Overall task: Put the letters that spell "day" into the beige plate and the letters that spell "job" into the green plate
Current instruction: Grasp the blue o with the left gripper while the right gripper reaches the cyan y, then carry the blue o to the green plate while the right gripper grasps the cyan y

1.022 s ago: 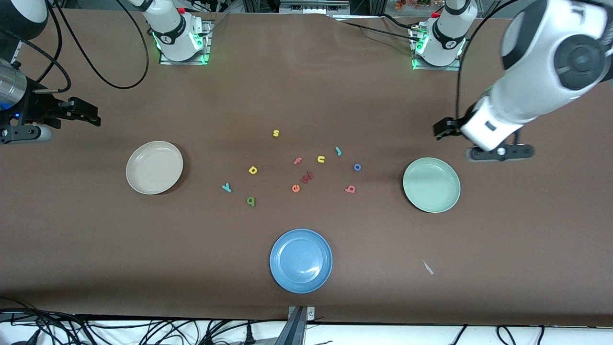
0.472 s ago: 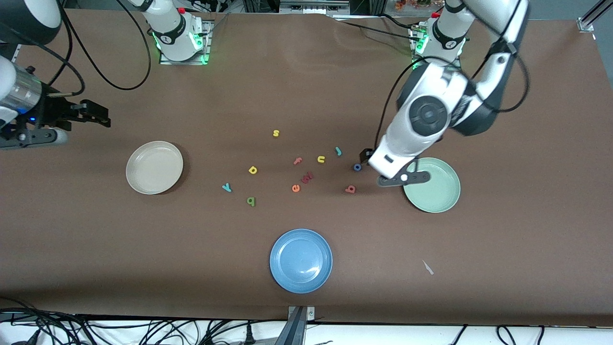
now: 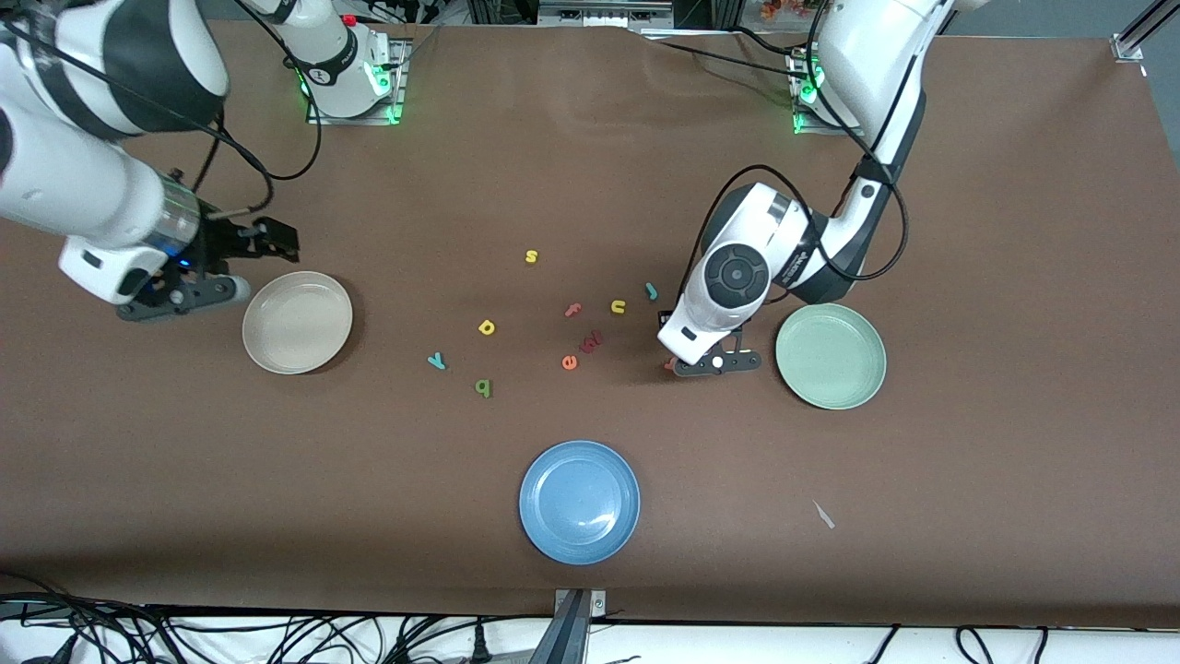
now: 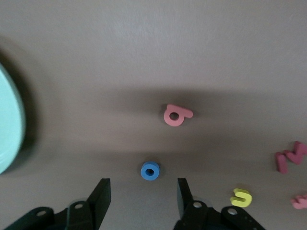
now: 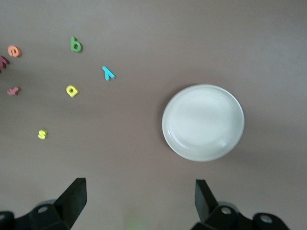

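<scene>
My left gripper [image 4: 143,187] hangs open and low over the blue o [image 4: 150,171], which lies just ahead of its fingertips. The salmon b [image 4: 176,115] lies a little past the o and peeks out beside the hand [image 3: 670,365]. The green plate [image 3: 831,356] sits beside this hand. The teal j [image 3: 651,291] lies farther from the camera. My right gripper [image 3: 281,240] is open over bare table next to the beige plate [image 3: 297,322]. The yellow d [image 3: 487,326], teal y [image 3: 437,361] and green b [image 3: 483,387] lie between the plates.
A blue plate [image 3: 579,501] sits near the front edge. Spare letters lie mid-table: yellow s [image 3: 531,256], yellow u [image 3: 618,306], pink f [image 3: 572,310], a dark red letter [image 3: 591,341] and orange e [image 3: 569,362]. A paper scrap [image 3: 823,515] lies toward the left arm's end.
The left arm swung in from its end of the table and came down over the o and b, its jaws narrowing. The right arm moved in beside the beige plate.
</scene>
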